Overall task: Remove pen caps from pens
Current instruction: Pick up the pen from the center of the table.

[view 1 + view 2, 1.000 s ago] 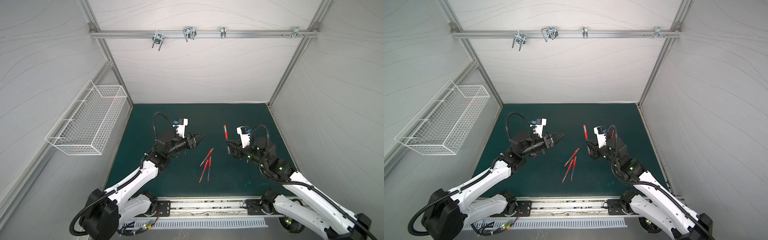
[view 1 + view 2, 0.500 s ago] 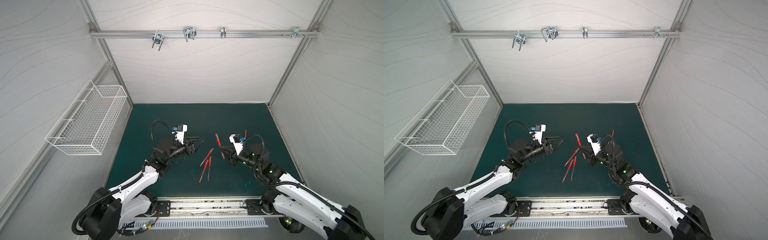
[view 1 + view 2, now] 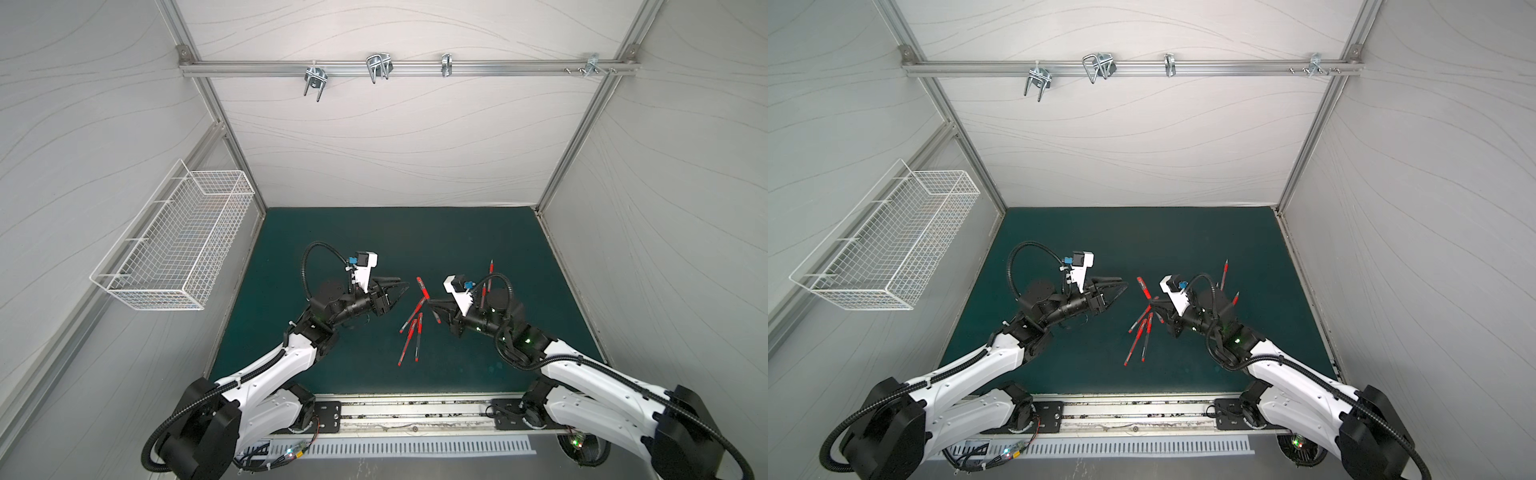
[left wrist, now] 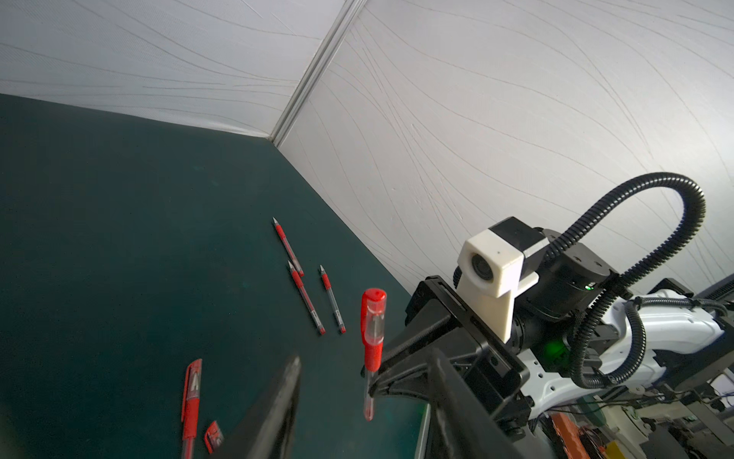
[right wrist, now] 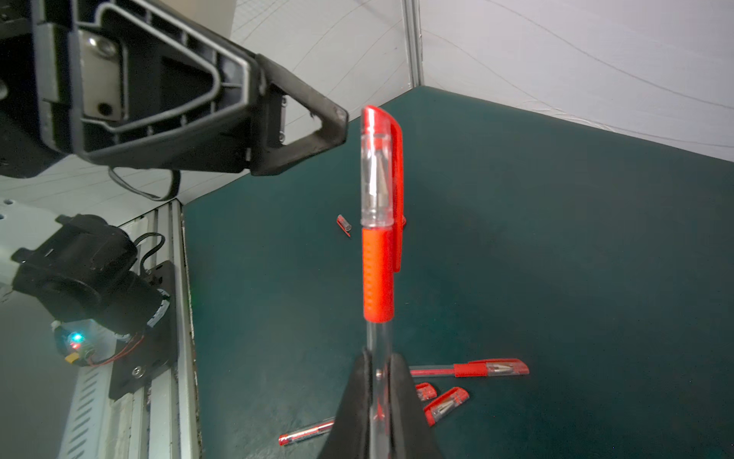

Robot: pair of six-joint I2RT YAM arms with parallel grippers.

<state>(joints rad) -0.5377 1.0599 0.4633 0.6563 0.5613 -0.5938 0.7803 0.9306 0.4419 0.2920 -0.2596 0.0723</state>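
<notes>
Clamping a slim clear-barrelled pen [image 5: 378, 278] by its lower barrel, the right gripper [image 5: 377, 359] holds it above the dark green mat [image 3: 332, 232], the red clipped cap [image 5: 375, 167] seated on the end that juts beyond its jaws. Just beside that cap, the left gripper [image 3: 402, 286] hovers with jaws apart and empty, not touching it. Several capped pens [image 3: 411, 328] lie clustered mid-mat, while three uncapped pens [image 4: 302, 294] lie farther back on the right.

White walls [image 3: 395, 145]; dark green mat [image 3: 374, 232]; wire basket [image 3: 178, 249] on a side wall; hooked rail [image 3: 415, 68] overhead.
</notes>
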